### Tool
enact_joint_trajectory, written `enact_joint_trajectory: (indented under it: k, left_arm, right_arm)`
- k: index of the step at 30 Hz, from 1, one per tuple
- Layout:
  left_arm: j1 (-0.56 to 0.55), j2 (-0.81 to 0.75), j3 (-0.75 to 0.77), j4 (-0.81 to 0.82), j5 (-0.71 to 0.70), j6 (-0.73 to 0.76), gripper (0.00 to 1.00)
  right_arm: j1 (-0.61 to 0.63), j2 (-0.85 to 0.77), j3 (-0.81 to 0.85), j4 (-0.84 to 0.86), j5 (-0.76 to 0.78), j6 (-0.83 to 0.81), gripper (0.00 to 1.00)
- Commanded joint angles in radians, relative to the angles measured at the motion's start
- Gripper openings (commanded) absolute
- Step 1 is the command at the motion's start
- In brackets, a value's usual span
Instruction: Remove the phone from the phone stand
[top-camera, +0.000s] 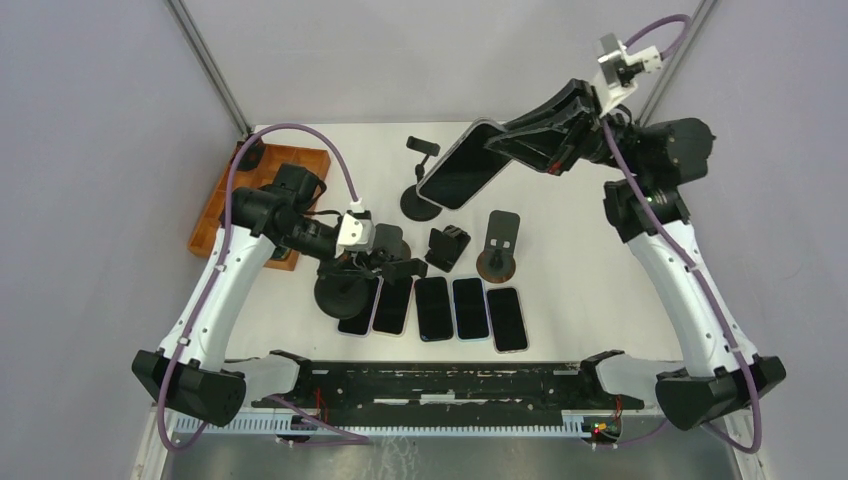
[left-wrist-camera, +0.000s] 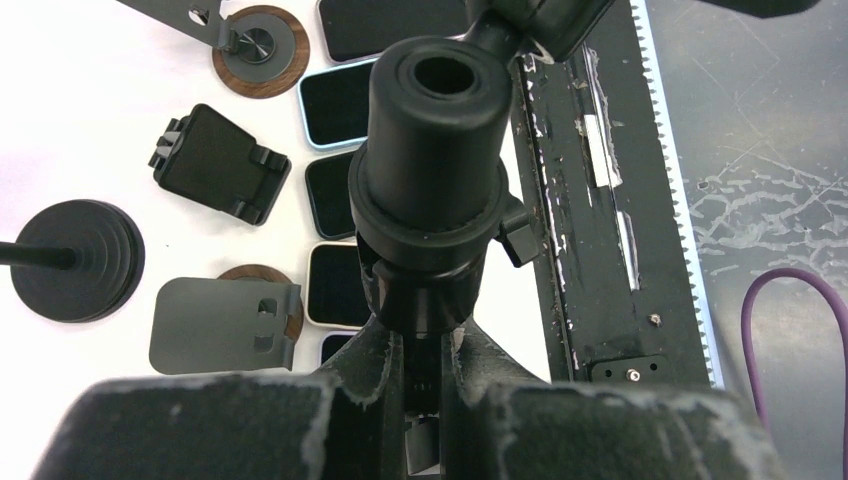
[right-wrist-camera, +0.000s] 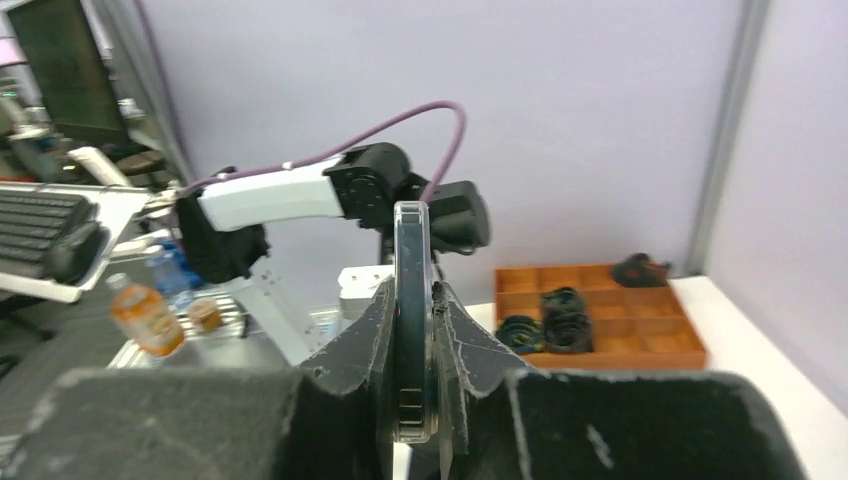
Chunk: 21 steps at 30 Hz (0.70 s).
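Note:
My right gripper (top-camera: 512, 140) is shut on the phone (top-camera: 462, 165), a dark-screened handset with a pale rim, and holds it tilted in the air over the back of the table. From the right wrist the phone (right-wrist-camera: 410, 270) appears edge-on between the fingers (right-wrist-camera: 355, 345), with the gripper (right-wrist-camera: 412, 335) clamped on both faces. My left gripper (top-camera: 375, 262) is shut on the black phone stand (top-camera: 340, 292) at the front left. Seen from the left wrist, the stand's thick round body (left-wrist-camera: 432, 170) rises from the gripper (left-wrist-camera: 422, 370), which pinches its narrow stem.
Several phones (top-camera: 433, 308) lie in a row near the front edge. A round-based black stand (top-camera: 420, 202), a small folding stand (top-camera: 447, 247) and a grey stand on a wooden disc (top-camera: 497, 245) occupy the middle. An orange tray (top-camera: 215, 225) sits at the left.

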Motion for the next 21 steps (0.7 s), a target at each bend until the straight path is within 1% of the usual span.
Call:
enact_joint_trajectory:
  k: [1,2,4,6,7,8,10,11,15,19,21]
  left_arm:
    - [-0.004,-0.030,0.040,-0.018,0.022,0.063,0.02]
    - [-0.004,-0.031,0.046,-0.019,0.027,0.059,0.02]
    - [-0.004,-0.030,0.060,-0.018,0.038,0.043,0.02]
    - [-0.004,-0.026,0.087,-0.016,0.056,0.017,0.02]
    - [-0.004,-0.023,0.099,-0.016,0.067,0.004,0.02]
    - [-0.004,-0.019,0.112,-0.014,0.076,-0.007,0.02]
    - [-0.004,-0.010,0.135,-0.009,0.091,-0.034,0.02]
    - [-0.004,-0.006,0.145,-0.006,0.095,-0.044,0.02]
    - [-0.004,0.012,0.176,0.002,0.106,-0.058,0.02]
    - [-0.004,0.016,0.183,0.003,0.119,-0.061,0.02]
    - [-0.004,0.012,0.185,0.012,0.125,-0.072,0.02]
  right_arm:
    - [-0.082,-0.070,0.032,-0.153,0.094,-0.111,0.00]
    - [-0.102,-0.082,0.026,-0.224,0.117,-0.159,0.00]
    - [-0.149,-0.099,0.027,-0.434,0.175,-0.297,0.00]
    - [-0.196,-0.105,0.050,-0.695,0.268,-0.460,0.00]
    - [-0.212,-0.102,0.065,-0.795,0.309,-0.520,0.00]
    - [-0.220,-0.099,0.084,-0.912,0.382,-0.581,0.00]
    - [-0.223,-0.094,0.112,-1.084,0.517,-0.685,0.00]
    - [-0.222,-0.097,0.107,-1.139,0.557,-0.711,0.00]
    - [-0.221,-0.124,0.037,-1.273,0.682,-0.768,0.00]
    - [-0.221,-0.142,-0.017,-1.370,0.844,-0.814,0.00]
    - [-0.216,-0.146,-0.046,-1.392,0.891,-0.827,0.00]
